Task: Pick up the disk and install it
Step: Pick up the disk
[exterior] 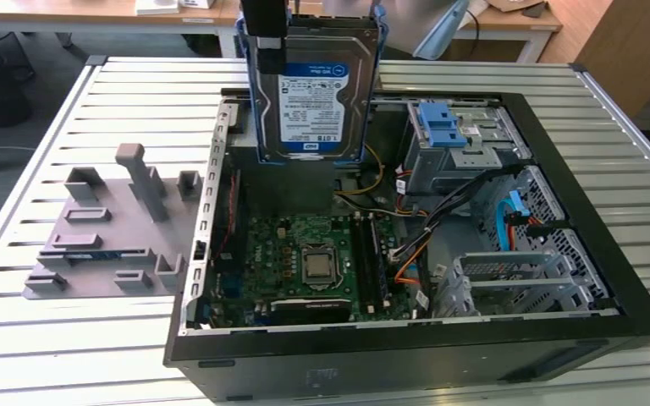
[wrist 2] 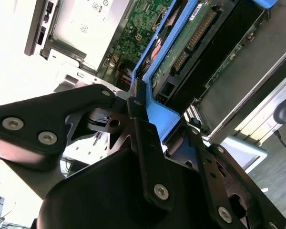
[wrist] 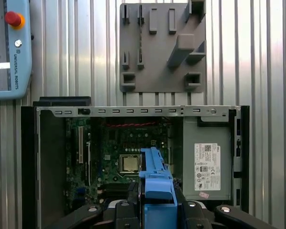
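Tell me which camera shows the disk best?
The exterior view: the disk shows its labelled face, upright above the computer case. The second wrist view shows its circuit-board side and blue bracket; the first wrist view, just the bracket.

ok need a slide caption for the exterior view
Gripper holds the disk upright above the open computer case, with a grey fixture plate at the exterior view's left.

Item: hand (exterior: pixel 265 19), black, two-fingered, entering at the top edge of the exterior view and pointing downward. State: fingers (wrist 2: pixel 142 129) are dark bolted bars, drawn in against opposite sides of the disk (exterior: pixel 311 93) and clamping its blue frame, with the disk upright below them. Fittings: black linkage plates (wrist 2: pixel 47 121) splay outward on either side in both wrist views.
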You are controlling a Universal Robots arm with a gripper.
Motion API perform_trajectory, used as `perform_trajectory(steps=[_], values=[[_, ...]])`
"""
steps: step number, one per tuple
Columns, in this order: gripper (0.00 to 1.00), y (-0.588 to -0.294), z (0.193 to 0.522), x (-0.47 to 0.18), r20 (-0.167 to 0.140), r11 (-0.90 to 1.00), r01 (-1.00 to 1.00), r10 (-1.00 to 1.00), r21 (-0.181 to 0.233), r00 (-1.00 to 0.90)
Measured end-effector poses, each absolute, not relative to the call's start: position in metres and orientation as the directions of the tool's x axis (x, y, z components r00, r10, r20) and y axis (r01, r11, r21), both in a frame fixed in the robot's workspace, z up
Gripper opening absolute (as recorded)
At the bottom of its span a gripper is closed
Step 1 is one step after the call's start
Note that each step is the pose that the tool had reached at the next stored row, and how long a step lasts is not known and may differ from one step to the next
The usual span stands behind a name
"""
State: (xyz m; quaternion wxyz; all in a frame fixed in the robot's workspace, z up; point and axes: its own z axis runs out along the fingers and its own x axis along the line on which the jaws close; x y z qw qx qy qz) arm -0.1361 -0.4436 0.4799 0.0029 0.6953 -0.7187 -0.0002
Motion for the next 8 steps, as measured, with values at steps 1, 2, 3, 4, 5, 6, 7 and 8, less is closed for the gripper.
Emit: perform_trajectory(steps=[1, 2, 3, 4, 5, 6, 7, 8], values=[[0.36, -0.4439, 0.4799, -0.1351, 0.004, 0.033, -0.999, -0.999, 0.004, -0.033], [0.36, -0.4442, 0.4799, -0.1342, 0.004, 0.033, -0.999, -0.999, 0.004, -0.033], [0.36, -0.4446, 0.4799, -0.1333, 0.004, 0.033, -0.999, -0.999, 0.004, -0.033], [0.36, -0.445, 0.4799, -0.1325, 0.004, 0.033, -0.999, -0.999, 0.004, -0.033], [0.36, -0.4454, 0.4799, -0.1316, 0.004, 0.033, -0.999, -0.999, 0.004, -0.033], [0.36, -0.4457, 0.4799, -0.1309, 0.004, 0.033, -0.999, -0.999, 0.004, -0.033], [0.36, -0.4462, 0.4799, -0.1302, 0.004, 0.033, -0.999, -0.999, 0.004, -0.033], [0.36, -0.4466, 0.4799, -0.1294, 0.004, 0.033, -0.999, -0.999, 0.004, -0.033]])
